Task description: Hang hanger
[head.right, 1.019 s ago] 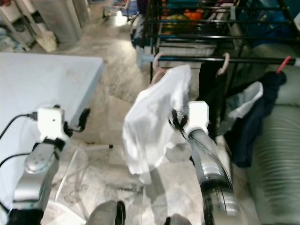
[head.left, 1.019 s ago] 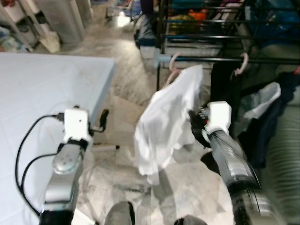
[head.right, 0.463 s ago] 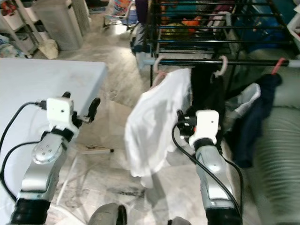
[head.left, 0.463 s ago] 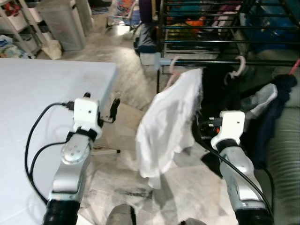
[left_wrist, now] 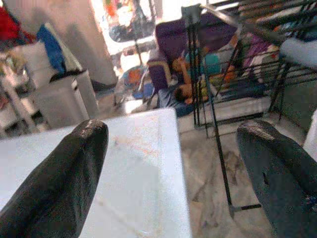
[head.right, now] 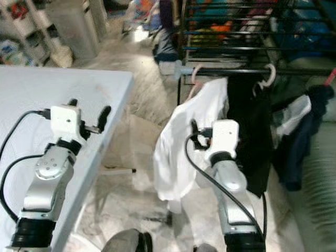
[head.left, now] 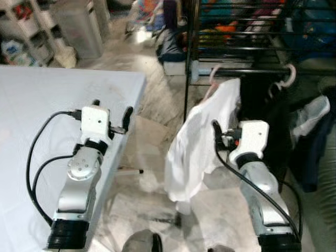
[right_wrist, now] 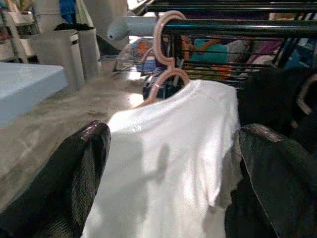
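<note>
Right gripper: fingers spread, holding nothing, just short of the white cotton T-shirt. Left gripper: fingers apart, empty, raised by the edge of the pale blue table.

The pink plastic hanger has its hook over the black metal rack rail, shirt draped on it.

Risk, as judged: the shirt sits lopsided on the hanger. If you brush the cloth with the right fingers, it could slide off or swing the hook off the rail.

Floor is grey marbled tile, room cluttered; dark garments hang beside the shirt.
</note>
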Tool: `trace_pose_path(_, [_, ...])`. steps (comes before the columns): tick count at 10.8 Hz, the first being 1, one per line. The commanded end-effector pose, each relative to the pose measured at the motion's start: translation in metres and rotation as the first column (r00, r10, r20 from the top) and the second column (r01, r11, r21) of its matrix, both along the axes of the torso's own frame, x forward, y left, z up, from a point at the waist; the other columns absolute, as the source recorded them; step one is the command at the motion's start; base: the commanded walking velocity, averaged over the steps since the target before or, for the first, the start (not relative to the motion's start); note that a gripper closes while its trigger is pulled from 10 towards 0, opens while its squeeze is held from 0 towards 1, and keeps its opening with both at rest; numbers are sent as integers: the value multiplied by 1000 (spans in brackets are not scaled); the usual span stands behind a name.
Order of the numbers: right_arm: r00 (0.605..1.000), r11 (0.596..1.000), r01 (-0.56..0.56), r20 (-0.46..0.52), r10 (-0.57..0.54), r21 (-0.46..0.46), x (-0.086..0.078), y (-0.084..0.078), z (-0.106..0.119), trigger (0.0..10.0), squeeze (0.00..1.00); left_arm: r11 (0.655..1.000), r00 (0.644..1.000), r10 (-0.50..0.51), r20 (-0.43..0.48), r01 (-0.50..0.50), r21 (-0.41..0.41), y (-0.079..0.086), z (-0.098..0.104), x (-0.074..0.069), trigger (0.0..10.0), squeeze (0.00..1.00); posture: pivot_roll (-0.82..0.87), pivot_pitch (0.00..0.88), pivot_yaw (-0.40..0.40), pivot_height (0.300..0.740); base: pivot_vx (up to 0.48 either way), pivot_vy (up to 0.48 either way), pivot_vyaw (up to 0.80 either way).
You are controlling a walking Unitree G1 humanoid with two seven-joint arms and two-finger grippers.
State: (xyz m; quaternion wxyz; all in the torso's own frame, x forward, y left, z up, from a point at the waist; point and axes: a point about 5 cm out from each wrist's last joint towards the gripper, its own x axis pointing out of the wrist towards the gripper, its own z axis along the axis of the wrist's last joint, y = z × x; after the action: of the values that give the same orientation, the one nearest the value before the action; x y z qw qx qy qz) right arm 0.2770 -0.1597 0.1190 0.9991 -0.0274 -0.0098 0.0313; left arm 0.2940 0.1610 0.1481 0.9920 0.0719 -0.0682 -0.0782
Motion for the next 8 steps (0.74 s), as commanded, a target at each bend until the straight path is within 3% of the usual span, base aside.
trace_pose_path(1, [1000,1000,15,6,-15,-13,-2,-4,4,10000,0,1000,1000,-16,0,16,0,-4,-1,0,10000,0,-26,0,74,740,0,450,0])
trace_pose_path(6, [1000,999,23,3,-23,-45,-1,-9,5,10000,0,999,999,-48,5,48,-6,-11,-6,-6,10000,0,-28,0,62,740,0,0,0])
trace_pose_path(8, [1000,998,25,4,-24,-53,-1,-10,6,10000,0,998,998,-58,11,59,-11,-14,-5,-7,10000,0,-29,0,61,740,274,0,0])
